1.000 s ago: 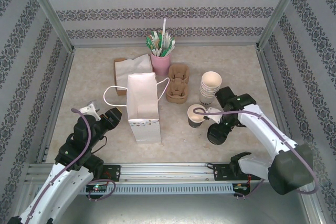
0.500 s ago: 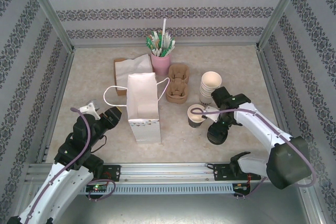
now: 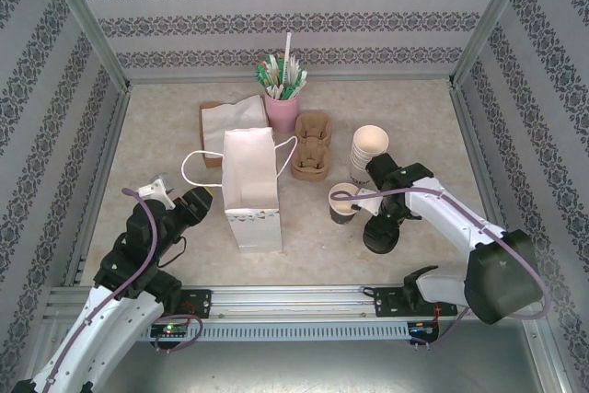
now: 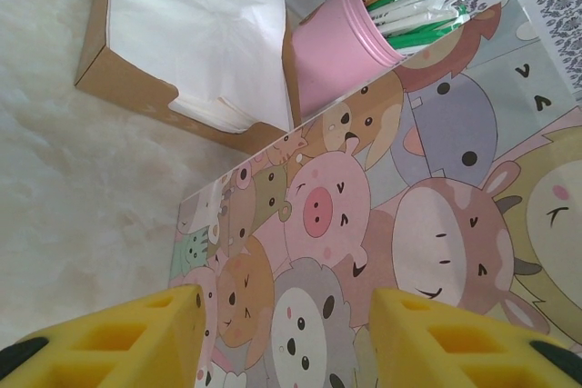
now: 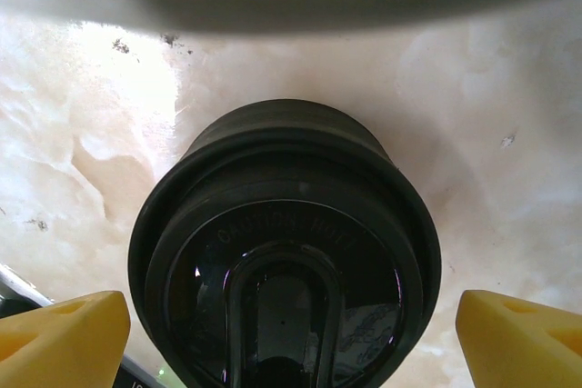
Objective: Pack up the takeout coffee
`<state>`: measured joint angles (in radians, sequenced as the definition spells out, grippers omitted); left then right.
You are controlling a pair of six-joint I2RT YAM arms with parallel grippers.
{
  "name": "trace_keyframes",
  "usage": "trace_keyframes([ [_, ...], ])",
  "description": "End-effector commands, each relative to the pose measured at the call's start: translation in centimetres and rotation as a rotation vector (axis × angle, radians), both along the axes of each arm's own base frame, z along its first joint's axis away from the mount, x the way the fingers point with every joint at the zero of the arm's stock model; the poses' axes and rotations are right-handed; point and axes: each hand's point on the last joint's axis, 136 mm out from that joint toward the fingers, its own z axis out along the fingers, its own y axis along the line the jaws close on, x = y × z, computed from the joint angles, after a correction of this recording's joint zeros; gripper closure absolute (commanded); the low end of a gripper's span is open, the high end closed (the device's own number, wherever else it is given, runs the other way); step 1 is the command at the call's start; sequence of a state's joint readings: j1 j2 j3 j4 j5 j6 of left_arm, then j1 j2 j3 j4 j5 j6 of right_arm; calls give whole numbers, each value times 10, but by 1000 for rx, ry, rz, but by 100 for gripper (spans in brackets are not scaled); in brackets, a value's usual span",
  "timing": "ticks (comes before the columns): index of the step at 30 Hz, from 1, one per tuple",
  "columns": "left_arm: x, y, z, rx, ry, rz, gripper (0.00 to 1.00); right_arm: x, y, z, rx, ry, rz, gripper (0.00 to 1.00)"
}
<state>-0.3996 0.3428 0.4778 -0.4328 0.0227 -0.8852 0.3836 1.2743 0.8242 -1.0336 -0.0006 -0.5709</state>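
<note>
We see the right gripper [image 5: 291, 329] wide open around the pile of black lids [image 5: 284, 179]; the left gripper [image 4: 286, 315] is half open and empty, before the bag [image 4: 427, 197].

I take the white paper bag [image 3: 250, 186] as my landmark, with cartoon animals printed on its left side. Behind it sit a cardboard napkin box [image 3: 221, 121] and a pink cup of green and white sticks [image 3: 282, 112]. Just right is a pulp cup carrier [image 3: 311, 144]. Farther right are stacked lidless cups [image 3: 369, 149] and a pile of black lids [image 5: 284, 224].
</note>
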Motion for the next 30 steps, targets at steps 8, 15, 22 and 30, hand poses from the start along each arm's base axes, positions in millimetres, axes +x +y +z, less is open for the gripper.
trace_keyframes([
  [8,0,0,14,14,-37,-5,47,-8,-5,-9,-54,28,19,15],
  [15,-1,0,13,13,-34,-6,46,-8,-6,-9,-57,23,22,17],
  [22,0,0,14,12,-39,-9,46,-8,-5,-8,-53,18,23,25],
  [30,-1,-1,17,8,-44,-11,46,-5,-3,-4,-40,2,27,29],
])
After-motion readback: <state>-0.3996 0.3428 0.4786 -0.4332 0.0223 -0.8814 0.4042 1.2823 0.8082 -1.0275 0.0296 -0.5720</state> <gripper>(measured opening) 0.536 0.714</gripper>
